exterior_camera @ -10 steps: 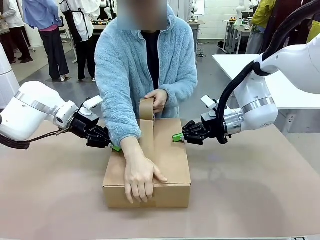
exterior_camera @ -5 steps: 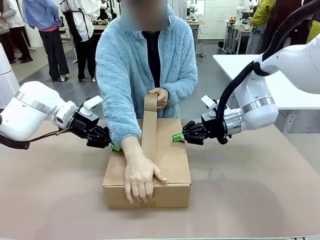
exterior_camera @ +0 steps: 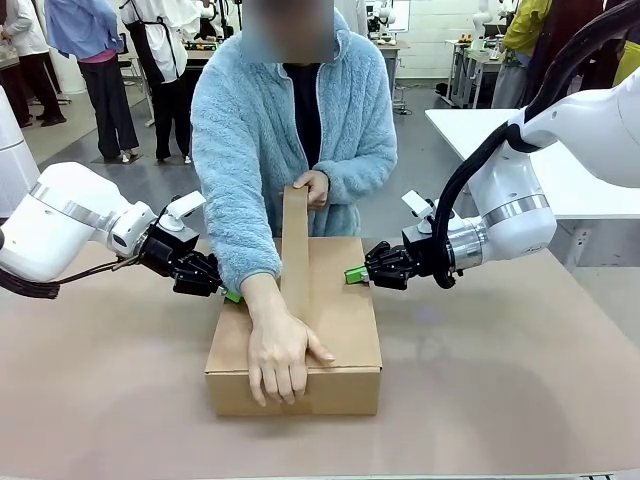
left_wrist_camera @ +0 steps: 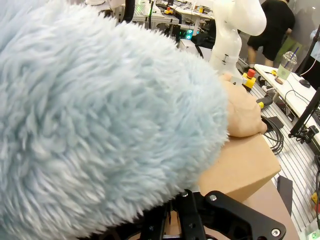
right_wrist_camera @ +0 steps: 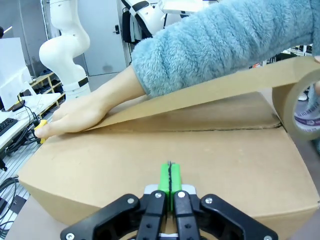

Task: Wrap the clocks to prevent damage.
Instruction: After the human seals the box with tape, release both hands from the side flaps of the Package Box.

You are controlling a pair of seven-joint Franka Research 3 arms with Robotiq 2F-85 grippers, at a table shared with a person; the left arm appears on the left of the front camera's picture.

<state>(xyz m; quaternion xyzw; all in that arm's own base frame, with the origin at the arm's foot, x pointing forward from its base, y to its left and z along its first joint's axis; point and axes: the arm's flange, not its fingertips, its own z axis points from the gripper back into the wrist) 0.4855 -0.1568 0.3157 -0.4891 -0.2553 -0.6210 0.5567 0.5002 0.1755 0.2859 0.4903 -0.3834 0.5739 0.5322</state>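
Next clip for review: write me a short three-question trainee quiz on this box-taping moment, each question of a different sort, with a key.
1. True or false: the right gripper has its jaws shut and presses against the top of the cardboard box.
2. Multiple choice: what does the person's hand at the near edge of the box do? A) lifts a flap B) presses the tape strip down C) grips the left gripper
3. Fill in: the tape roll is held above the box's ___ edge, as the front view shows.

Key: 1 true; 2 B; 3 far
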